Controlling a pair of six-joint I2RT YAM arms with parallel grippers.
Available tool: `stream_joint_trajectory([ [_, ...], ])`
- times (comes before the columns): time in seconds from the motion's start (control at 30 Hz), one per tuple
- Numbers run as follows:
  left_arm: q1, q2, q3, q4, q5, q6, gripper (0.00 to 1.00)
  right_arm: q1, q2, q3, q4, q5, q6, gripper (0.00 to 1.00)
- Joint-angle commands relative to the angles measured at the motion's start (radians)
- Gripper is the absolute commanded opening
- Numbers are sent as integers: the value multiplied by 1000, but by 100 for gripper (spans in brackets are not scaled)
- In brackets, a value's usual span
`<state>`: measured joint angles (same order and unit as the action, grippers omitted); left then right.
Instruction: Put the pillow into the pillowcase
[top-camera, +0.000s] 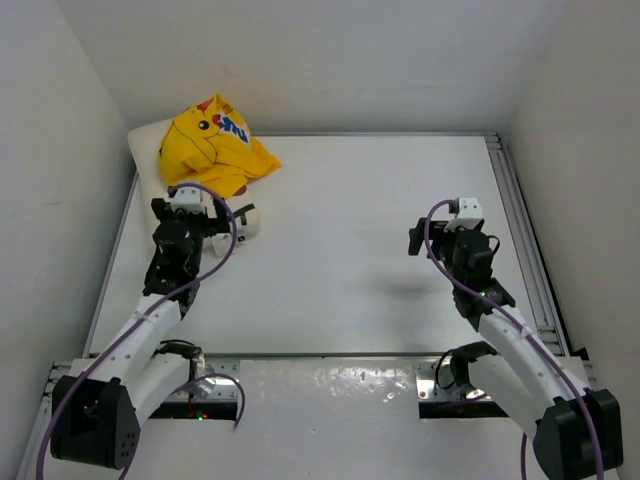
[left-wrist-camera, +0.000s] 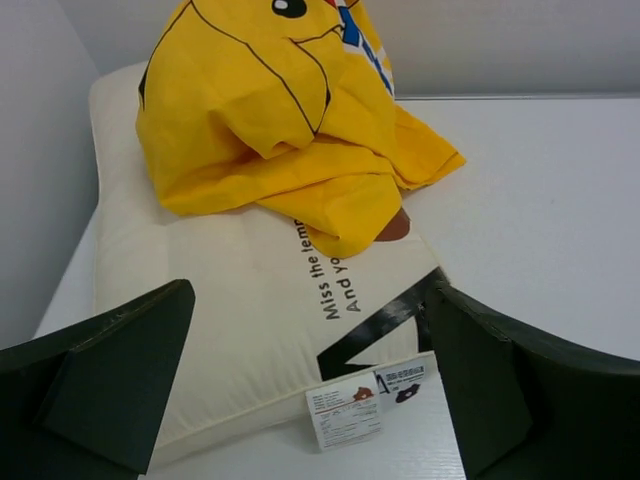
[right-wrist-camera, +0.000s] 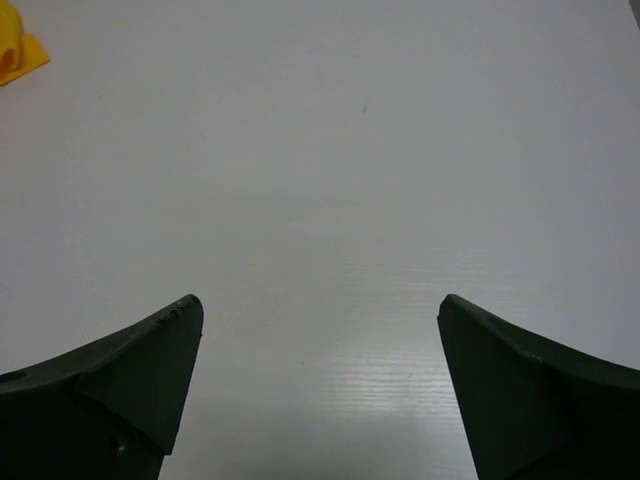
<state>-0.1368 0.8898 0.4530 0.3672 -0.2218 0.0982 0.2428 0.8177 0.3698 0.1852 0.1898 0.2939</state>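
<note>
The cream-white pillow (top-camera: 146, 147) lies in the far left corner of the table, its near end (left-wrist-camera: 200, 290) printed with black lettering. The crumpled yellow pillowcase (top-camera: 215, 148) is heaped on the pillow's far half (left-wrist-camera: 270, 110). My left gripper (top-camera: 213, 216) hovers open at the pillow's near end; in the left wrist view (left-wrist-camera: 310, 292) its fingers stand wide on either side of that end, holding nothing. My right gripper (top-camera: 438, 236) is open over bare table at the right (right-wrist-camera: 320, 300). A scrap of the yellow pillowcase (right-wrist-camera: 14, 52) shows at the top left of the right wrist view.
Two small paper tags (left-wrist-camera: 345, 413) hang from the pillow's near edge onto the white table (top-camera: 350, 250). Grey walls close in the left, back and right. A metal rail (top-camera: 522, 225) runs along the table's right edge.
</note>
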Motion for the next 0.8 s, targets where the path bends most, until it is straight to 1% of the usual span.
stream_joint_trajectory([
  [0.0, -11, -14, 33, 10, 22, 110, 100, -2, -8, 50, -13, -27, 27, 99],
  [0.03, -11, -3, 27, -25, 85, 256, 100, -2, 0, 61, -23, -39, 15, 99],
  [0.07, -17, 3, 20, -51, 195, 557, 100, -2, 21, 86, -44, -55, 1, 99],
  [0.1, -21, 9, 15, -68, 200, 639, 100, 0, 35, 102, -62, -64, -13, 99],
  [0.13, -24, 15, 16, -68, 141, 679, 100, 0, 55, 128, -87, -76, -44, 99],
  [0.2, -26, 26, 51, -24, 29, 596, 100, 3, 124, 210, -177, -85, -80, 99],
  [0.23, -21, 56, 87, -43, -9, 534, 100, 10, 148, 243, -212, -70, -90, 98],
  [0.27, -8, 81, 169, -65, -42, 511, 100, 13, 196, 297, -263, -38, -101, 95],
  [0.3, 3, 106, 218, -86, -54, 476, 100, 16, 221, 325, -286, -24, -111, 90],
  [0.33, 14, 171, 272, -144, -80, 365, 98, 19, 245, 357, -305, -12, -134, 77],
  [0.37, 43, 207, 330, -183, -71, 326, 82, 20, 270, 415, -341, 3, -139, 70],
  [0.4, 49, 281, 431, -273, -47, 290, 58, 23, 314, 440, -354, 23, -142, 58],
  [0.43, 51, 316, 476, -312, -47, 287, 57, 23, 334, 464, -362, 26, -139, 58],
  [0.47, 51, 354, 515, -342, -47, 279, 41, 23, 356, 497, -359, 23, -139, 56],
  [0.5, 54, 426, 586, -408, -50, 265, 41, 24, 383, 506, -345, 1, -139, 59],
  [0.53, 66, 460, 628, -433, -47, 259, 50, 26, 394, 515, -311, -10, -139, 78],
  [0.57, 74, 498, 665, -448, -45, 246, 68, 27, 403, 520, -294, -25, -136, 84],
  [0.6, 84, 573, 747, -477, -37, 221, 83, 33, 422, 527, -285, -64, -127, 86],
  [0.63, 109, 612, 791, -500, -6, 212, 99, 36, 431, 547, -282, -84, -124, 87],
  [0.67, 118, 647, 832, -513, 10, 201, 100, 39, 439, 554, -282, -101, -122, 87],
  [0.7, 126, 717, 867, -520, 24, 196, 100, 50, 446, 558, -280, -113, -115, 87],
  [0.73, 134, 748, 927, -521, 42, 195, 100, 53, 454, 557, -268, -118, -113, 87],
  [0.77, 137, 776, 949, -511, 51, 196, 100, 59, 457, 552, -259, -124, -107, 87],
])
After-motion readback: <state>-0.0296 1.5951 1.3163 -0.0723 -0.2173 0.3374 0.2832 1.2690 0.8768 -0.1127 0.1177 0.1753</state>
